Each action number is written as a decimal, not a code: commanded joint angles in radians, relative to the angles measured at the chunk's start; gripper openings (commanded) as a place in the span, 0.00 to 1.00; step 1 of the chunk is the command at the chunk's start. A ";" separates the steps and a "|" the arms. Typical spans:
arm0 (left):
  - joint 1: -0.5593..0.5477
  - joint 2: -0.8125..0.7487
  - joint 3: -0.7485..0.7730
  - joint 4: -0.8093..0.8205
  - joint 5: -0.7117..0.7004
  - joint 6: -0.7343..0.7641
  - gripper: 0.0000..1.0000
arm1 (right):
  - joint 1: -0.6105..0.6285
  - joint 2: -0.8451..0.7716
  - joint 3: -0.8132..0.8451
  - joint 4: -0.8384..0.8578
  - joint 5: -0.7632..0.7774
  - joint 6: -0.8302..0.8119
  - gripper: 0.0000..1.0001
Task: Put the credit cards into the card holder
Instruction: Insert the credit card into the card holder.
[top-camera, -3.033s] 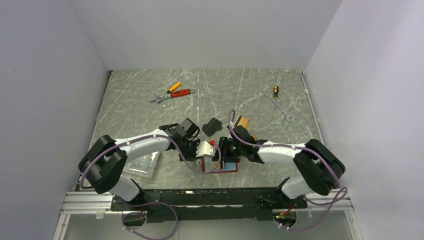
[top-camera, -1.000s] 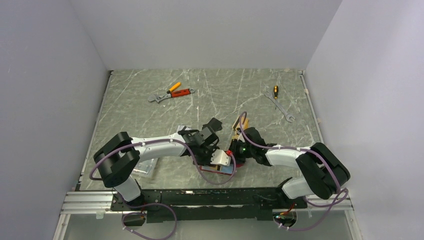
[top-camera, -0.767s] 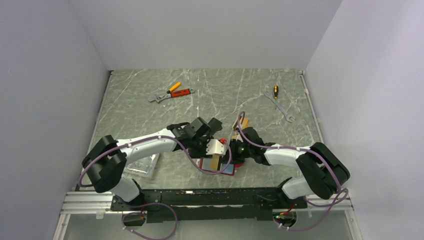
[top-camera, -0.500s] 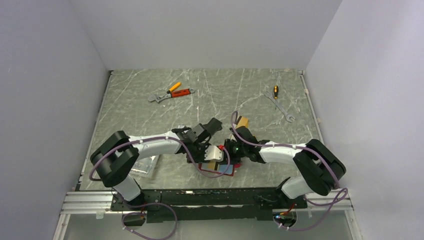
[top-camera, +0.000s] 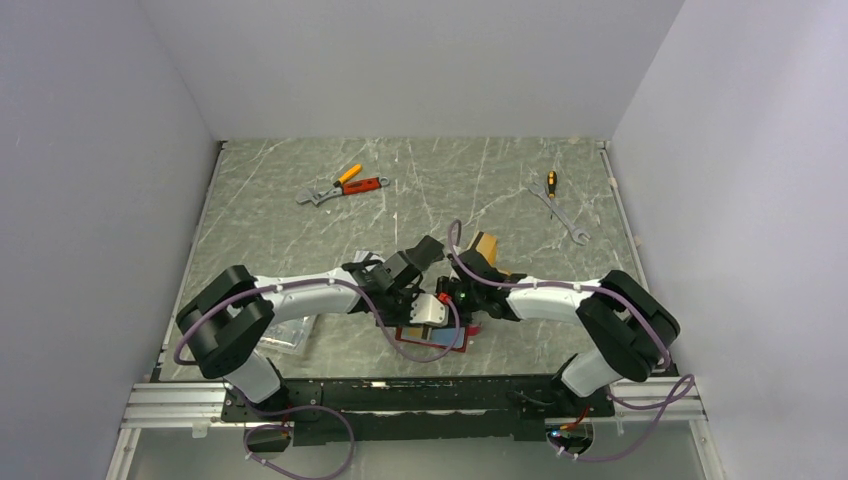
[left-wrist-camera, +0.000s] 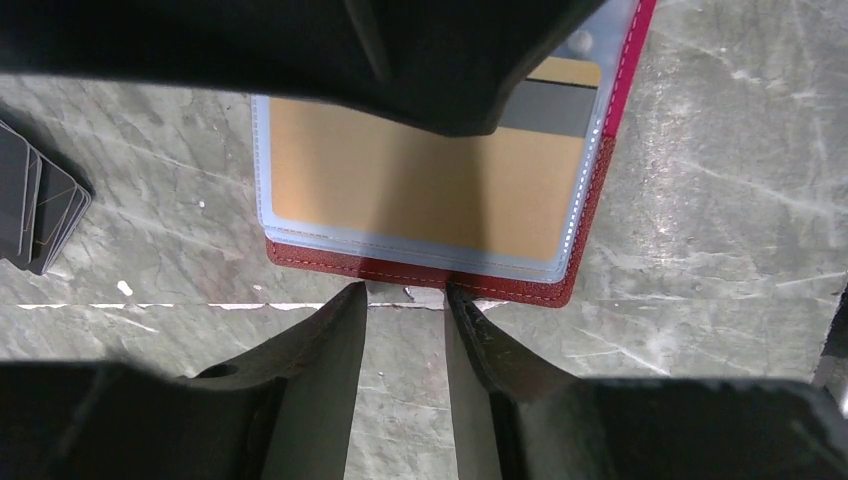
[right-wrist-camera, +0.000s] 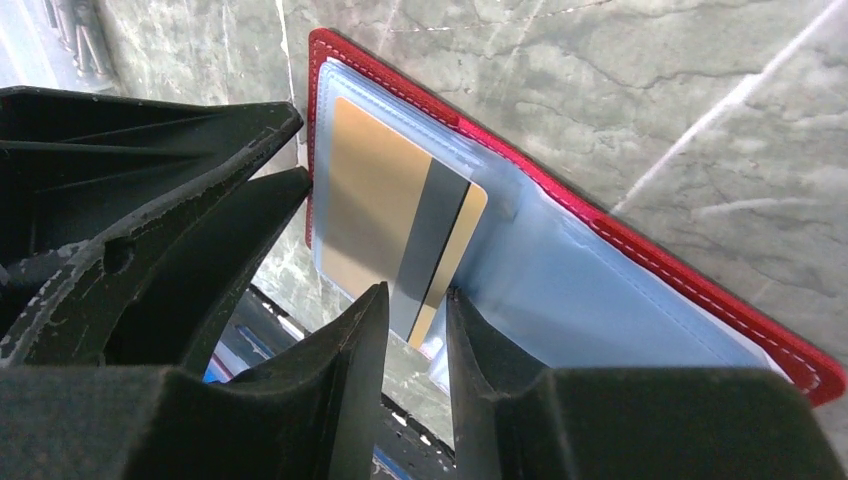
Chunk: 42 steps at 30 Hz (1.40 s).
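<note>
The red card holder (top-camera: 452, 344) lies open on the table near the front edge. An orange-gold credit card (left-wrist-camera: 400, 170) lies in its bluish sleeve, and its dark-striped end (right-wrist-camera: 437, 240) sticks out. My left gripper (left-wrist-camera: 405, 295) has its jaws narrowly apart and empty, with the tips at the card holder's red edge (left-wrist-camera: 420, 272). My right gripper (right-wrist-camera: 417, 295) also has its jaws narrowly apart, with the tips at the card's striped end. Both grippers meet over the card holder in the top view, the left gripper (top-camera: 425, 310) beside the right gripper (top-camera: 453, 298). More orange-gold cards (top-camera: 487, 243) lie behind the right arm.
A black flat object (top-camera: 425, 250) lies just behind the grippers. This dark fanned stack (left-wrist-camera: 35, 210) lies behind the card holder. A clear plastic box (top-camera: 285, 330) sits under the left arm. Pliers and a wrench (top-camera: 340, 187) lie at the back left. A wrench and screwdriver (top-camera: 558, 205) lie at the back right.
The gold card stood tilted over the card holder and now lies flat in the sleeve. The left gripper rose and came back down. The right gripper shifted slightly left.
</note>
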 joint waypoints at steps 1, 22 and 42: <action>-0.011 -0.032 -0.041 0.020 0.069 0.012 0.41 | 0.013 0.035 0.040 0.024 -0.005 0.009 0.32; 0.039 -0.076 -0.075 0.042 0.094 0.063 0.40 | -0.113 -0.047 -0.096 0.146 -0.140 -0.003 0.03; 0.005 -0.037 -0.043 0.043 0.086 0.054 0.39 | -0.046 0.037 0.001 0.134 -0.120 0.032 0.00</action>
